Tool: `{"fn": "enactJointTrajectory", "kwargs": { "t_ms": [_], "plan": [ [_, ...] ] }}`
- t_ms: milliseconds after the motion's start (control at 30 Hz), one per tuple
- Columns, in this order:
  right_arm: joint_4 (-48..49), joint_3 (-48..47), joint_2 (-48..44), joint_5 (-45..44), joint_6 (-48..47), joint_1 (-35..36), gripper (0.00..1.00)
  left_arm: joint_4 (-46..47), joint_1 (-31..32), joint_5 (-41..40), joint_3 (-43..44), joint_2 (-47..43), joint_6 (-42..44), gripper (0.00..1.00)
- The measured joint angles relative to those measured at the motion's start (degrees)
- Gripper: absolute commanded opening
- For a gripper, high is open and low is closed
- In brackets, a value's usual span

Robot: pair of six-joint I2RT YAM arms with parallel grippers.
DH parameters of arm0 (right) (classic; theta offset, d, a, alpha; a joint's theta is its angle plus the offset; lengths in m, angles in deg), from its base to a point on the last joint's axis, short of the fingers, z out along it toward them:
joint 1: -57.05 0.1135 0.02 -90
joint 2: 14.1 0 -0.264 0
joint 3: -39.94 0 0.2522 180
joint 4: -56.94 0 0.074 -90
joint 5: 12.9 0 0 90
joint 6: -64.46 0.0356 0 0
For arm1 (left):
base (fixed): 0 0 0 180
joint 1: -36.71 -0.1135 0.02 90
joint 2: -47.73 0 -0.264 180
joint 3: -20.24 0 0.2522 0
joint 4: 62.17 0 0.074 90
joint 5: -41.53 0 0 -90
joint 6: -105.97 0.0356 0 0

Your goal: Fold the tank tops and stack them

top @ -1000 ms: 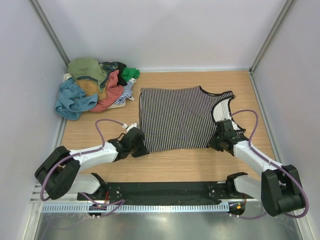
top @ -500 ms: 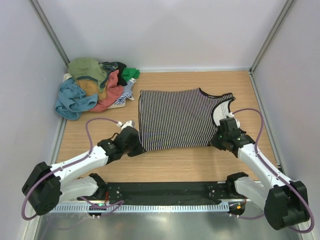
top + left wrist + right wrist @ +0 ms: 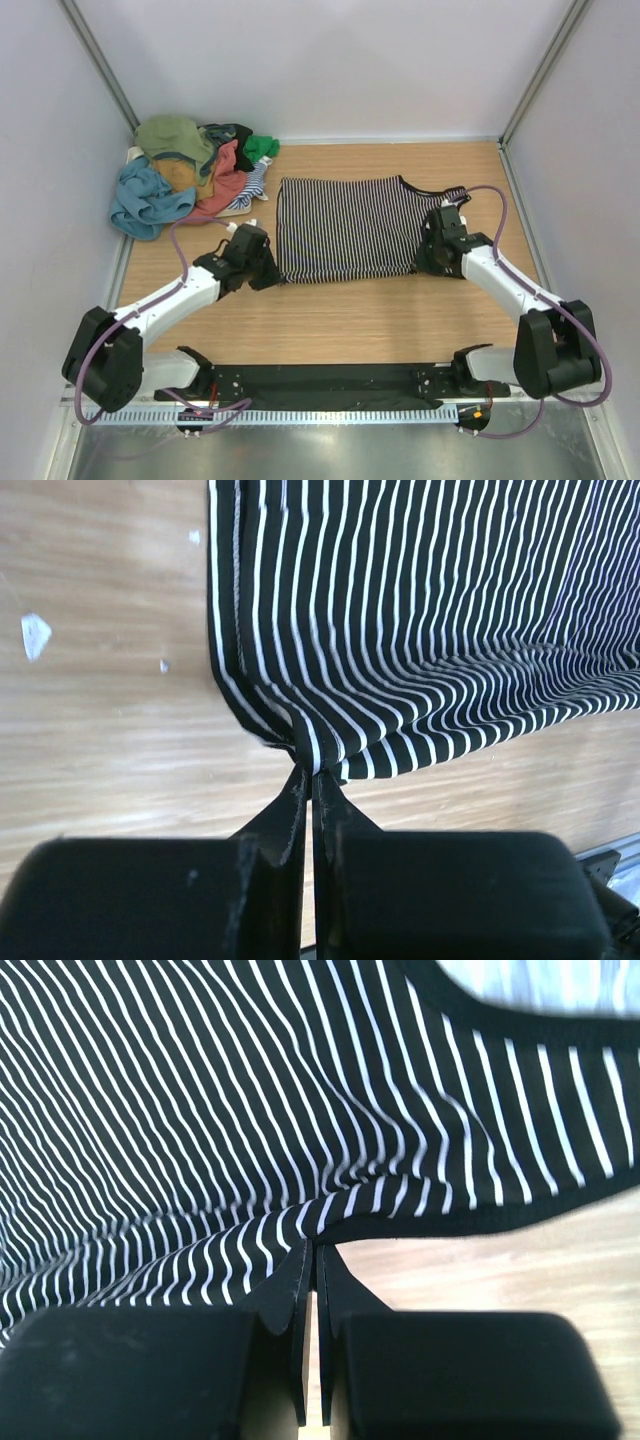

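Note:
A black-and-white striped tank top point(image 3: 350, 228) lies spread on the wooden table, its near edge lifted. My left gripper point(image 3: 268, 277) is shut on its near left corner; the wrist view shows the striped cloth point(image 3: 400, 630) pinched at the fingertips point(image 3: 297, 785). My right gripper point(image 3: 427, 262) is shut on its near right edge, by the armhole; the striped cloth point(image 3: 200, 1110) bunches at the fingertips point(image 3: 302, 1260). The other tank tops, olive, teal-blue, coral, mustard and green, lie in a heap point(image 3: 190, 175) at the back left.
Pale walls close the table at the back and both sides. A black rail point(image 3: 320, 380) with the arm bases runs along the near edge. Small white flecks point(image 3: 35, 635) lie on the wood left of the striped top.
Both grippers have carried the striped top's near edge away from the arm bases, toward the back. The visible cloth is now shorter front to back.

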State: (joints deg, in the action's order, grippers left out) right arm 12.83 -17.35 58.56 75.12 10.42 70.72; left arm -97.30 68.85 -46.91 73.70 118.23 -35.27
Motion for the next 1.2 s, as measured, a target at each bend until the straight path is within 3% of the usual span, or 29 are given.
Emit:
{"fn": "enactJointTrajectory", "kwargs": {
  "t_ms": [533,1200],
  "plan": [
    [0.0,-14.2,16.9,-3.3,-2.9,0.0,0.07,-0.3,-6.4,2.6,13.5,16.8,6.0,0.0],
    [-0.1,-21.8,25.3,-5.8,-3.1,-1.2,0.07,-1.7,-8.8,2.3,23.3,27.7,9.9,0.0]
  ]
}}
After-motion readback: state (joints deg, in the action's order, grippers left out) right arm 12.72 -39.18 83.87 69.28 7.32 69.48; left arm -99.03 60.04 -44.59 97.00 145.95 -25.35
